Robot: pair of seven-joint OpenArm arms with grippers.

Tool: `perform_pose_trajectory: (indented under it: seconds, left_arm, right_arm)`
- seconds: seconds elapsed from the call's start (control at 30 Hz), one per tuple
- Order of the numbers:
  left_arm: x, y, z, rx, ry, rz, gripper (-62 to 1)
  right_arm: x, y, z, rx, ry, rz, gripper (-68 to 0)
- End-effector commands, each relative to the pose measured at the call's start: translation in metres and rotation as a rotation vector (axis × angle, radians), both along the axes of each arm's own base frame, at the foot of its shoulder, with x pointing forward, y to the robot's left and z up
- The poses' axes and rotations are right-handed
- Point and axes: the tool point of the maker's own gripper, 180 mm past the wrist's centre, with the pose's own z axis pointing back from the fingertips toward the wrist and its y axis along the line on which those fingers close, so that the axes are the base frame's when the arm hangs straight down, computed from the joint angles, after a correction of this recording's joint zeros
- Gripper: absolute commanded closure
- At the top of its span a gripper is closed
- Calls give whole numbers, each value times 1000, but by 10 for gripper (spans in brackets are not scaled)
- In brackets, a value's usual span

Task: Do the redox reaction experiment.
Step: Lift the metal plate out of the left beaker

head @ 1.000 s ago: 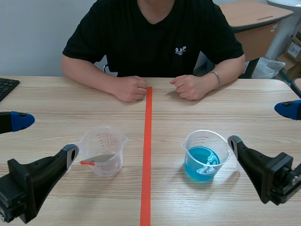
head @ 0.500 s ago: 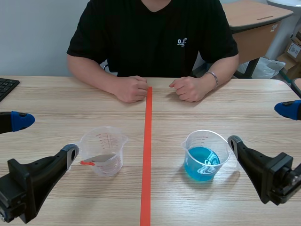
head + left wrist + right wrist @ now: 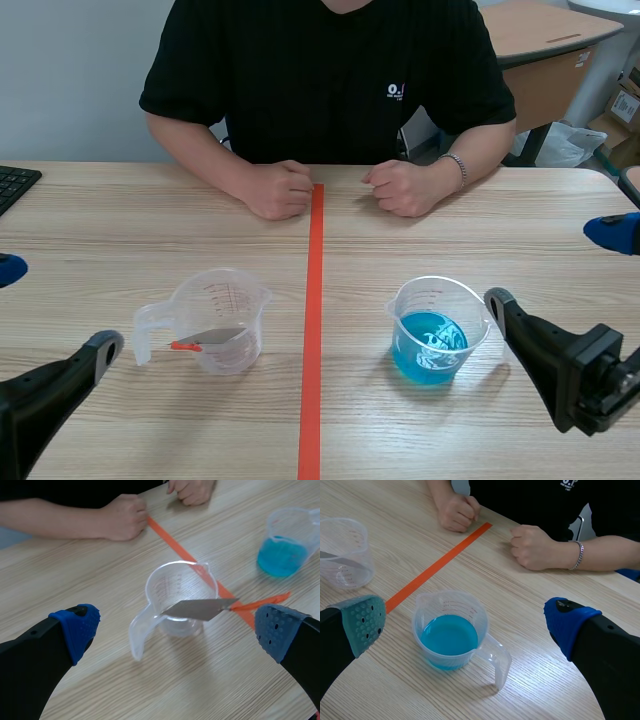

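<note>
Mixing is yet to begin: left claw [image 3: 55,310] and right claw [image 3: 553,265] both hang released; blue liquid cup [image 3: 430,345] sits lower right, clear cup [image 3: 222,320] with what may be a metal strip [image 3: 215,336] lower left.

a pale wall [image 3: 80,70] behind the light wood table [image 3: 120,215] — another wooden desk [image 3: 530,30] stands far right.

Clear cup [image 3: 222,320] holding spatula [image 3: 214,336]; second cup [image 3: 437,300] holding blue liquid [image 3: 428,348].
</note>
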Motion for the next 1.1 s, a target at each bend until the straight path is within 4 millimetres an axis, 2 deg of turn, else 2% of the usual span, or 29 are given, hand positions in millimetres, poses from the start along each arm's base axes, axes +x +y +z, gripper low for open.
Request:
perform_pose_trajectory:
  seconds: [0.0, 0.2, 0.37, 0.7, 0.83, 0.97, 1.07]
  left_arm:
    - [-8, 3, -2, 3, 20, -5, -623]
    - [-34, 30, -28, 87, 130, 79, -623]
    - [-66, 49, -56, 114, 258, 130, -623]
    - [-112, 85, -99, 127, 400, 282, -623]
    - [-131, 87, -113, 104, 449, 330, -623]
    - [-149, 79, -126, 73, 501, 359, -623]
    - [-155, 70, -133, 49, 524, 359, -623]
  right_arm:
    - [2, 3, 10, 4, -34, 18, -679]
    - [2, 4, 9, -18, -40, 28, -679]
    - [3, 10, 10, -61, -67, 64, -679]
    - [3, 61, 7, -124, -116, 276, -679]
    - [-2, 85, 4, -147, -138, 364, -679]
    - [-9, 111, 2, -162, -164, 451, -679]
    - [-14, 128, 2, -155, -180, 505, -679]
